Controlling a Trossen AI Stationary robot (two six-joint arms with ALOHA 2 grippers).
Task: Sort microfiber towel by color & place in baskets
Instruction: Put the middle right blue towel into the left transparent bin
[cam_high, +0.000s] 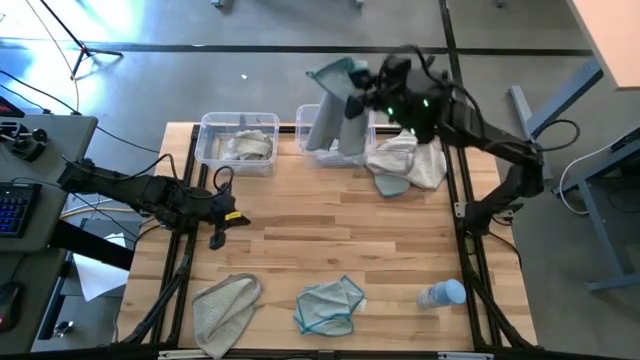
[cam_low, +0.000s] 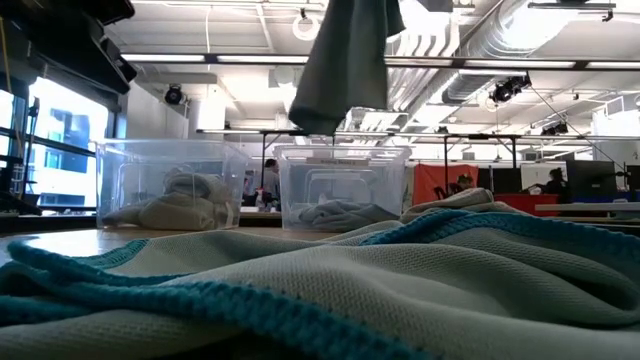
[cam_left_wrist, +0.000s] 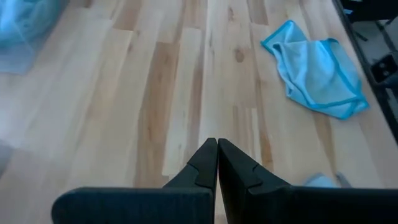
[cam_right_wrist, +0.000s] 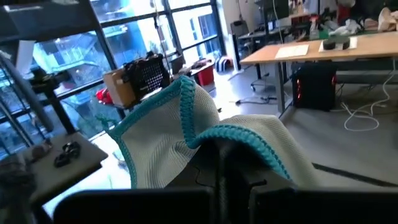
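Note:
My right gripper is raised over the table's far edge and shut on a pale towel with a teal hem. The towel hangs above the right clear basket, which has a cloth inside. The left basket contains grey-beige cloths. My left gripper is shut and empty, low over the table's left side. A grey-beige towel and a pale blue towel lie flat near the near edge. My right gripper pinches the towel between its two fingers at a bunched upper part next to the teal hem. Cloth folds over the fingertips and hides the exact spot. The fingers point about level. The towel is lifted clear and hangs slack, its lower end above the right basket.
A loose pile of pale towels lies just right of the right basket. A small bluish bottle lies near the near right corner. Bare wood spans the table's middle. A teal-edged cloth fills the low view's foreground.

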